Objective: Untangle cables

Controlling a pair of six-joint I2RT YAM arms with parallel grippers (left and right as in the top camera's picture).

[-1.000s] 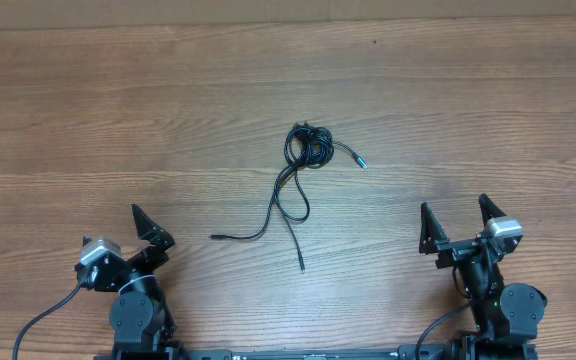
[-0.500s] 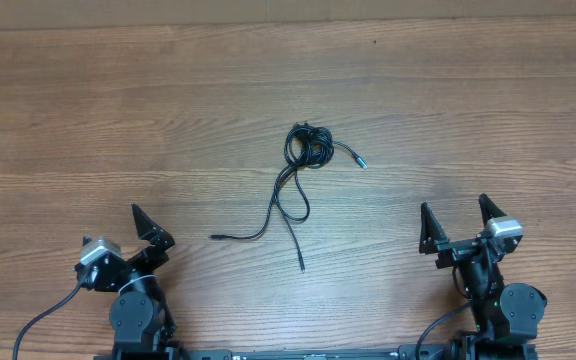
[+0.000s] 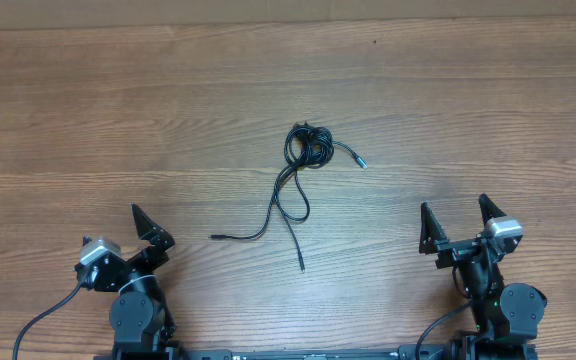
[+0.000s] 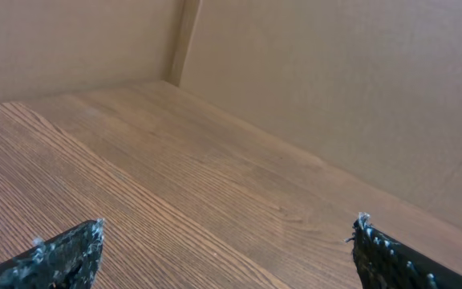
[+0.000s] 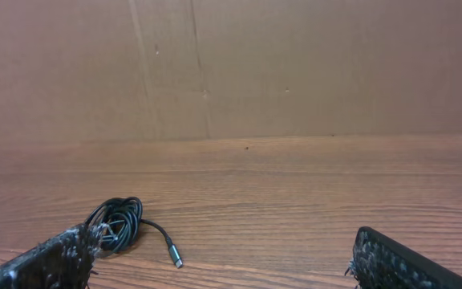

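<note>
The cables [image 3: 309, 146] are seen lying at the middle of the table [image 3: 88, 110], bunched in a small coil that appears knotted, with loose ends trailed toward the table's near edge. The left gripper [image 3: 150, 228] and right gripper [image 3: 454, 203] are held spread wide, empty, by that near edge

A black jointed left arm [image 3: 133, 310] is shown at the lower left of the overhead frame, a matching right arm [image 3: 508, 305] at the lower right. Each is topped by a silver-grey camera block [image 3: 96, 251]. The black left gripper [image 3: 151, 225] and right gripper [image 3: 455, 205] are ended in pointed fingers [image 3: 136, 215], their pads [image 4: 62, 255] flecked white. Thick black wires [image 3: 40, 318] are attached.
</note>
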